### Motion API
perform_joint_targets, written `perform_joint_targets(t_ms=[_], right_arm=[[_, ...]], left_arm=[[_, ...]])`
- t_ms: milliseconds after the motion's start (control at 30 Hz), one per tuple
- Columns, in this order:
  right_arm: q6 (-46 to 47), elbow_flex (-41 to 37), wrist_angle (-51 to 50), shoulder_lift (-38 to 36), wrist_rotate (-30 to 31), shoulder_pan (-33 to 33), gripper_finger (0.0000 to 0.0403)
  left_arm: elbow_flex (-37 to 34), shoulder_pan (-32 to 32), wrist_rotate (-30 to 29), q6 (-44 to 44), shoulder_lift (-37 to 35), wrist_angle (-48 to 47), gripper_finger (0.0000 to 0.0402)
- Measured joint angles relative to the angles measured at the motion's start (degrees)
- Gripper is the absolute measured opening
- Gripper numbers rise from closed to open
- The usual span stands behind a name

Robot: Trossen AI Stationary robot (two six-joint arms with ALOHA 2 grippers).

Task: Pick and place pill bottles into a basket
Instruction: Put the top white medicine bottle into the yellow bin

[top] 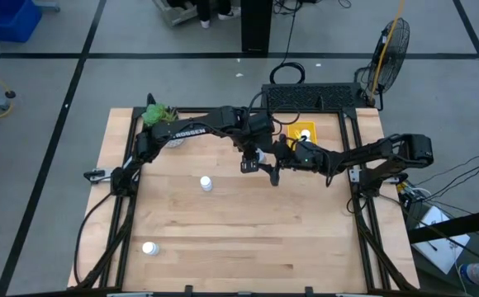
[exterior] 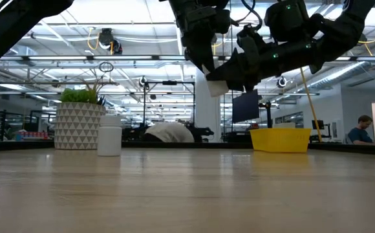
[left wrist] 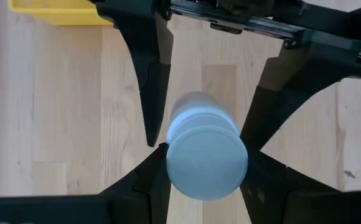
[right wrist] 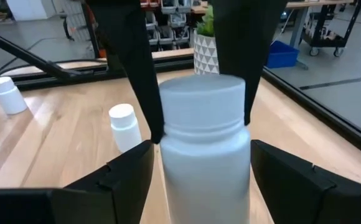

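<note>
- Nearest the lens in the right wrist view, a pill bottle (right wrist: 202,146) is filling the centre of the frame: white, rigid, smooth-walled, probably light. You are seeing it upright, with a stepped cap above the shoulder.
- The left gripper (left wrist: 202,134) is pinching this bottle across its cap, fingers pressed against opposite sides; treat it as held by the left arm.
- The right gripper (right wrist: 199,180) is flanking the same bottle with its jaws partly open, a gap showing on each side; judge it as not gripping.
- In the high view both grippers are meeting above the table, centre of the frame, just left of the basket (top: 305,133).
- Two more bottles are standing on the wood: one (top: 206,183) left of centre, one (top: 149,247) at lower left.
- Handling judgement: the plastic is slick and round, so you should be gripping mid-body, below the cap, with fingers square to the wall; squeezing near the cap risks it twisting out.
</note>
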Motion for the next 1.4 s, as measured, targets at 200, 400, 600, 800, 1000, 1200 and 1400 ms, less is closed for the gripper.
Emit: perform_joint_targets(t_ms=[200,400,600,800,1000,1200,1400], right_arm=[[-0.01,0.0,0.49,0.0,0.0,0.0,0.0251],[-0.22,-0.02,0.52,0.0,0.02,0.0,0.0238],[-3.24,-0.02,0.47,0.0,-0.81,-0.02,0.0149],[-5.62,-0.04,0.73,0.0,-1.4,-0.11,0.0149],[-7.12,-0.57,-0.05,-0.05,-1.98,-0.55,0.0149],[-4.94,-4.26,2.31,-0.46,-1.74,-3.6,0.0149],[-2.64,-10.44,6.1,-4.94,-0.16,-7.46,0.0149]], left_arm=[[0.0,0.0,0.0,-0.04,0.02,-0.02,0.0157],[0.0,0.0,-0.02,-0.07,0.04,-0.04,0.0157],[0.0,-0.02,-0.17,-0.27,0.07,-0.13,0.0157],[0.0,-0.36,-1.79,-0.67,0.07,0.21,0.0157],[-0.04,-1.39,-2.52,-0.84,0.01,1.76,0.0241],[-0.04,-1.73,-2.34,-2.42,-0.98,3.82,0.0381],[0.0,-1.66,-1.13,-0.21,-1.53,4.46,0.0361]])
